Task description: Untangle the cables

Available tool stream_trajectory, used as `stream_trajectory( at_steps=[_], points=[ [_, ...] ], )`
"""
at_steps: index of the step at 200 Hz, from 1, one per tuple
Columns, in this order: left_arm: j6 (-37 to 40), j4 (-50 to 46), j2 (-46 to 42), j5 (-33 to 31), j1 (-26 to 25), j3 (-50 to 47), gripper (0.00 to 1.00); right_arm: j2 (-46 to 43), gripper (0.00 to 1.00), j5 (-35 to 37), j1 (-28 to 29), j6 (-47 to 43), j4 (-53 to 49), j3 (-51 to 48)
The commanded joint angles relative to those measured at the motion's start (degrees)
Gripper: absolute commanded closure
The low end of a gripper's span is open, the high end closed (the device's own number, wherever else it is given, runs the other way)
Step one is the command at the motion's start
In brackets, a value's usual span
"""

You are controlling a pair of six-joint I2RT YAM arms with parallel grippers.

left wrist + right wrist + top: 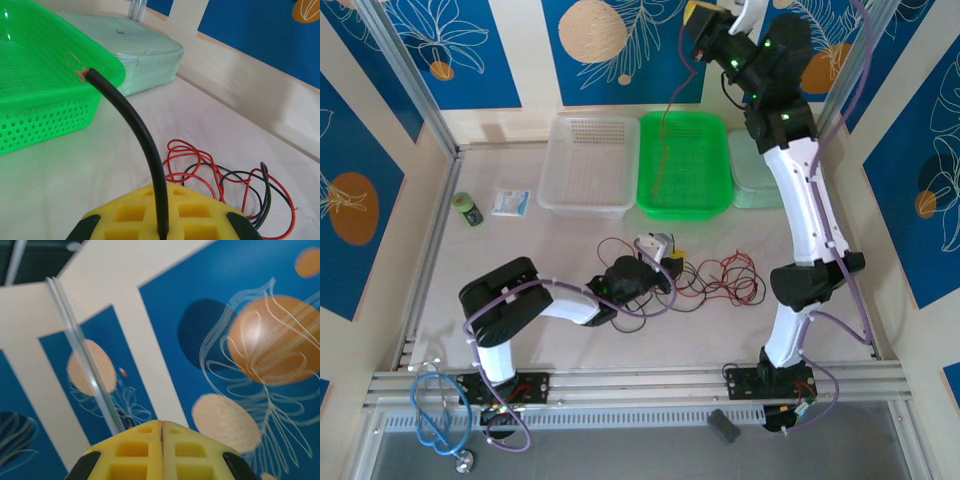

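Left gripper (161, 225) clamps a black wire (142, 135); closed right gripper (161, 440) suspends a red wire (666, 130) into the green basket (685, 211).

The cables (142, 140) wear smooth plastic insulation, the black with a dull sheen, the red glossier. Bare coppery strands fray from one black tip. The left hand (161, 225) has matt yellow pads (130, 215) moulded in a grid. The green basket (50, 120) is glossy perforated plastic, and the box (145, 55) beside it is frosted plastic. The desk (60, 170) looks matt and smooth.
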Motion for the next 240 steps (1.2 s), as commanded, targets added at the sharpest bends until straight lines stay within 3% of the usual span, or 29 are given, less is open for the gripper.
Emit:
stream_trajectory(
  at_steps=[1, 90, 145, 177, 206, 240],
  points=[
    [1.55, 0.12, -3.54, -0.6, 0.19, -0.97, 1.0, 0.86, 1.0, 5.45, -0.32, -3.05, 6.51, -5.78],
    [7.59, -19.17, -16.93, -4.09, 0.18, 1.31, 1.0, 0.15, 1.0, 8.38, -0.95, 0.93, 15.5, -31.53],
    [9.66, -25.26, -21.03, -5.86, 0.23, 2.7, 1.0, 3.57, 1.0, 9.82, -0.77, 2.43, 7.96, -36.2],
    [10.44, -26.64, -22.2, -6.73, 0.25, 3.72, 1.0, 4.62, 0.81, 9.37, -0.69, 3.65, 2.25, -36.49],
    [10.91, -27.1, -22.67, -7.11, 0.25, 5.08, 1.0, 4.81, 0.74, 10.11, -0.79, 5.6, -1.88, -37.97],
    [12.28, -29.95, -22.41, -6.49, 0.25, 8.97, 1.0, 5.13, 0.56, 8.58, -1.12, 6.35, -6.05, -38.73]
  ],
)
